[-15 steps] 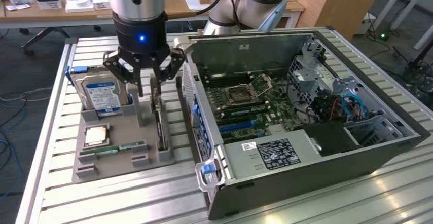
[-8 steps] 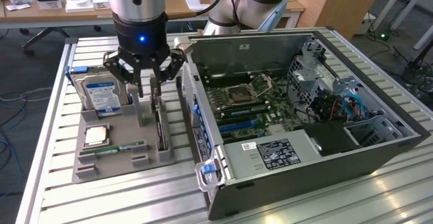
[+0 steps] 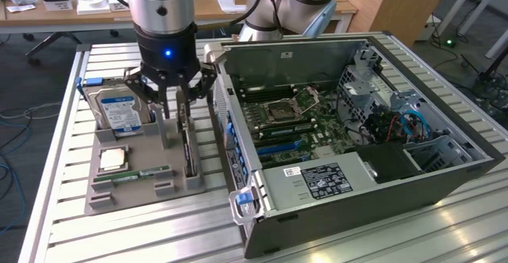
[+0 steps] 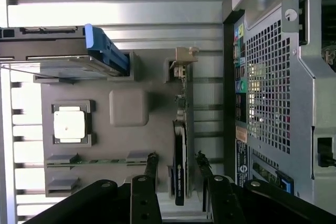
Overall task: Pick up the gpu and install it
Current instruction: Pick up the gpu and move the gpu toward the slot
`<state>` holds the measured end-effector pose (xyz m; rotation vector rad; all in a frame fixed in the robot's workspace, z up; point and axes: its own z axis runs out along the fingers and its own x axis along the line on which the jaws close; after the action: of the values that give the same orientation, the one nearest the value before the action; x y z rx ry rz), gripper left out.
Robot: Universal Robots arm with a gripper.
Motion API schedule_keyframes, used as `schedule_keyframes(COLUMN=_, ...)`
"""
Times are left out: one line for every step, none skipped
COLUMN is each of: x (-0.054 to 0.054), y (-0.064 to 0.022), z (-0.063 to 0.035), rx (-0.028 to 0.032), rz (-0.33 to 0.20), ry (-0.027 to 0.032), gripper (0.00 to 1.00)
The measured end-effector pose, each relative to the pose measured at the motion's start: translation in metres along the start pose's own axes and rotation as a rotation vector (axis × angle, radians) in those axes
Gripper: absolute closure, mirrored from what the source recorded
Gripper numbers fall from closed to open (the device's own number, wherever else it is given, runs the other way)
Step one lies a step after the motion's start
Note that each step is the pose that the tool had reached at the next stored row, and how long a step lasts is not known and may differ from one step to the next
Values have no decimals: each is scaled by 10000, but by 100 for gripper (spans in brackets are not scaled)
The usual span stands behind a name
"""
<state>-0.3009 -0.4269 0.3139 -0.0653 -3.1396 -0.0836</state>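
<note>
The gpu (image 3: 189, 151) is a thin dark card standing on edge in a slot of the grey holder tray (image 3: 135, 199), beside the open computer case (image 3: 341, 174). My gripper (image 3: 181, 103) hangs directly over it, open. In the wrist view the gpu (image 4: 180, 145) runs between the two black fingers (image 4: 151, 162), with a gap on each side and its pale bracket end (image 4: 184, 59) farthest from me. The gripper (image 4: 177, 163) straddles the card without touching it. Inside the case the green motherboard (image 3: 294, 126) lies exposed.
On the same tray stand a silver hard drive with a blue-white label (image 3: 119, 109), a square processor (image 3: 113, 157) and a narrow green memory stick (image 3: 133, 175). The case's rear panel (image 4: 273, 82) rises close beside the tray. All rests on a slatted metal table (image 3: 143, 233).
</note>
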Motion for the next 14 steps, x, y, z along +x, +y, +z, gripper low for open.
schedule_keyframes(x=0, y=-1, z=17, rx=0, rz=0, ry=-10, gripper=58)
schedule_keyframes(x=0, y=-2, z=35, rx=-1, rz=-1, ry=-23, gripper=58)
schedule_keyframes(x=0, y=-2, z=48, rx=-2, rz=-2, ry=-38, gripper=58)
schedule_keyframes(x=0, y=-3, z=60, rx=-2, rz=-4, ry=-55, gripper=58)
schedule_keyframes(x=0, y=-4, z=74, rx=-3, rz=-5, ry=-72, gripper=58)
schedule_keyframes(x=0, y=-5, z=90, rx=-3, rz=-6, ry=-83, gripper=58)
schedule_keyframes(x=0, y=-6, z=108, rx=-4, rz=-7, ry=-90, gripper=58)
schedule_keyframes(x=0, y=-6, z=126, rx=-4, rz=-7, ry=-96, gripper=58)
schedule_keyframes(x=0, y=-7, z=145, rx=-5, rz=-7, ry=-103, gripper=58)
schedule_keyframes(x=0, y=-8, z=162, rx=-5, rz=-7, ry=-110, gripper=58)
schedule_keyframes(x=0, y=-8, z=177, rx=-5, rz=-8, ry=-115, gripper=58)
schedule_keyframes(x=0, y=-8, z=189, rx=-5, rz=-9, ry=-122, gripper=58)
schedule_keyframes(x=0, y=-8, z=197, rx=-6, rz=-10, ry=-127, gripper=58)
schedule_keyframes(x=0, y=-8, z=203, rx=-6, rz=-10, ry=-128, gripper=58)
